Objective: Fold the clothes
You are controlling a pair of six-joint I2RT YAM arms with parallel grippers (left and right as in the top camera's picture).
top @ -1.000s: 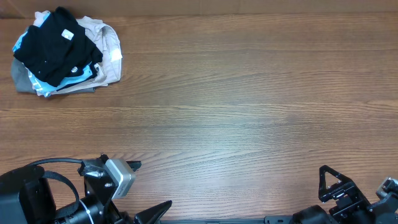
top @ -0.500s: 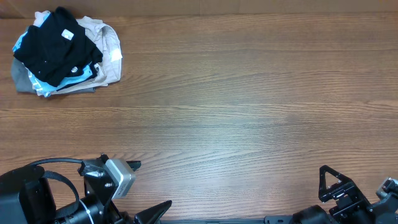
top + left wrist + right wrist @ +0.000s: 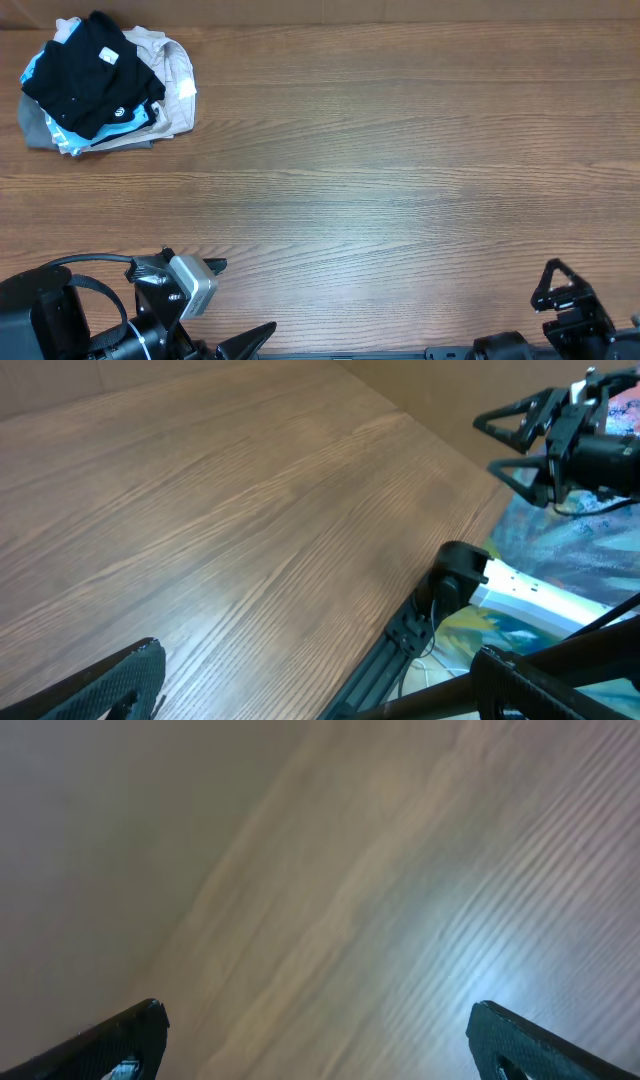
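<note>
Heap of clothes [image 3: 100, 85]: in the overhead view at 10 o'clock on the table [image 3: 400, 160], close to the far edge and well apart from both arms.
Black T-shirt [image 3: 80, 75]: crumpled on top of the heap, not spread out and not folded flat; no gripper touches it.
Neck tag [image 3: 108, 56]: small and white, facing up at about 1 o'clock on the black cloth.
Logo [image 3: 120, 112]: tiny white mark at about 5 o'clock on the black cloth, near its lower edge.
Grey garment [image 3: 32, 132]: peeks out under the heap at 7 o'clock.
Light blue shirt [image 3: 128, 121]: a strip shows beneath the black T-shirt at 5 o'clock, and another sliver at 9 o'clock.
Beige garment [image 3: 175, 70]: sticks out of the heap at 3 o'clock and lies against the black cloth.
Left gripper [image 3: 318, 680]: at 7 o'clock by the near edge of the table, with its jaws wide apart and nothing between them; its wrist view shows bare wood grain and the table's near corner.
Right gripper [image 3: 318, 1040]: at 5 o'clock by the near edge, with its jaws spread wide and holding nothing; its wrist view is blurred and shows wood grain and the plain wall past the table's edge.
</note>
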